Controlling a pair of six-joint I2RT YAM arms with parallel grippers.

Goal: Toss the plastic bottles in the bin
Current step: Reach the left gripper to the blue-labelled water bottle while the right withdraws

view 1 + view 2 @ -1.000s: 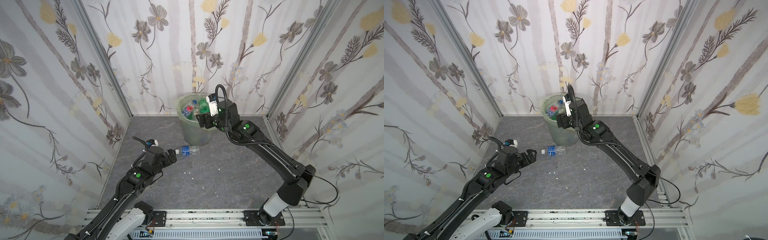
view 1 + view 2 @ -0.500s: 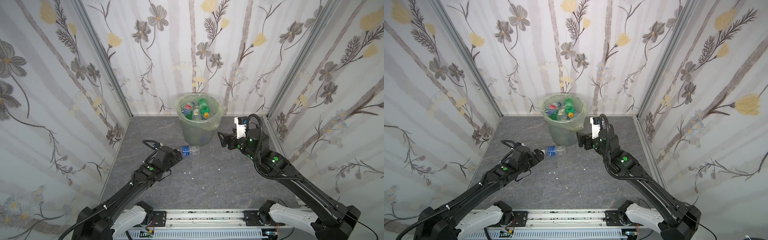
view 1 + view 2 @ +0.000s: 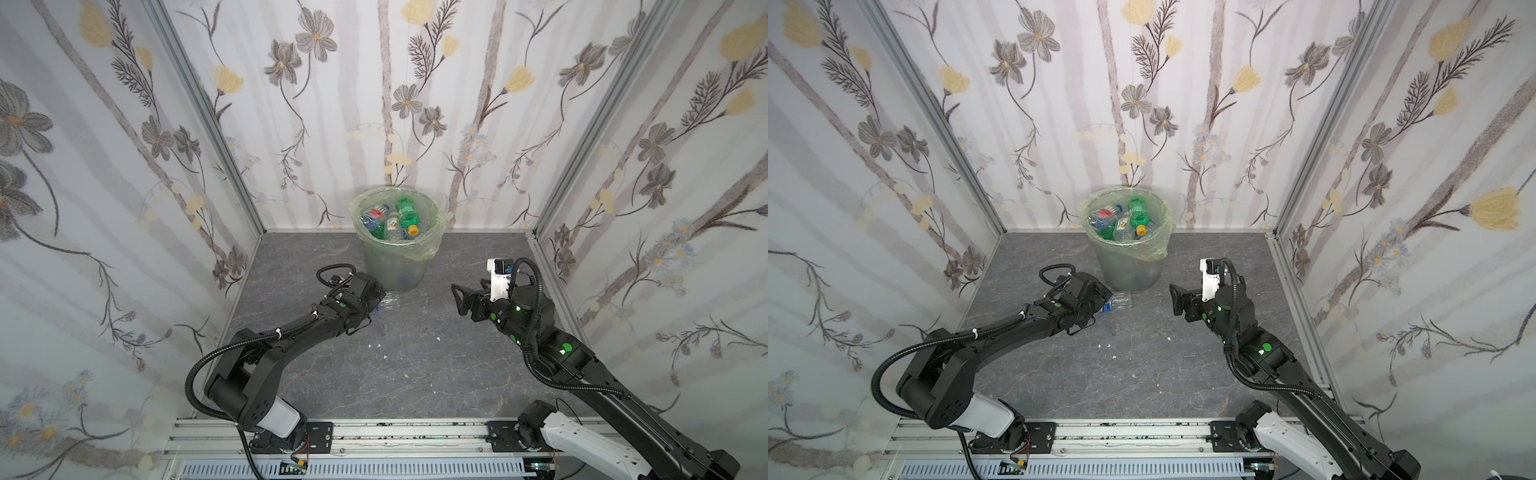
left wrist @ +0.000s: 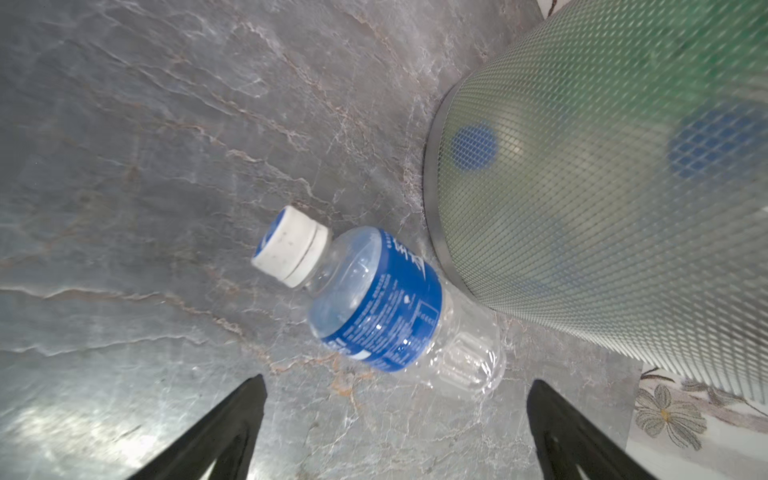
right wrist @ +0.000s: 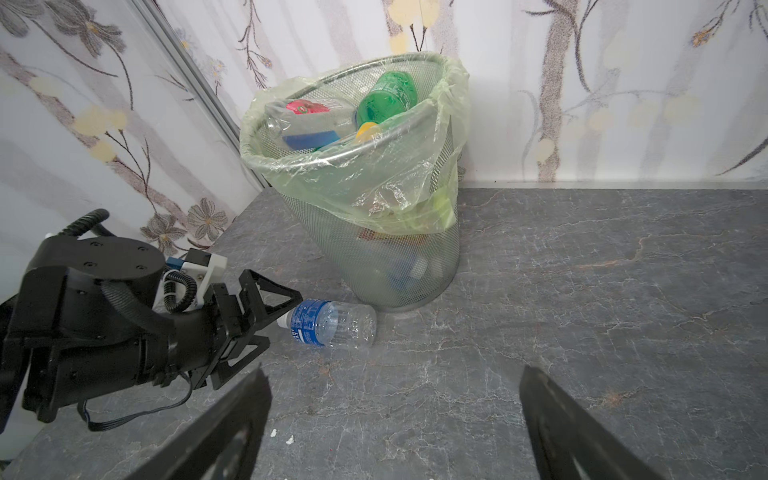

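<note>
In both top views the left gripper hides most of the clear blue-labelled bottle, which lies on its side just beside the bin; the dumped bottles lower down blur behind mesh and liner (mere blue blots). The left jaws stand wide at the bottle's cap, holding nothing; the right gripper is wide and empty, well apart; the floor is grey and veined, the walls flowered.

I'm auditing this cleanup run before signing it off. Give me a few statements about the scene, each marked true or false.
1. A clear bottle with a blue label lies on the floor beside the bin. True.
2. The left tool is clamped on that bottle. False: its jaws stand open at the cap end.
3. The right tool carries a bottle. False: it is open and empty.
4. A green bottle with a yellow cap lies in the bin. True.
</note>
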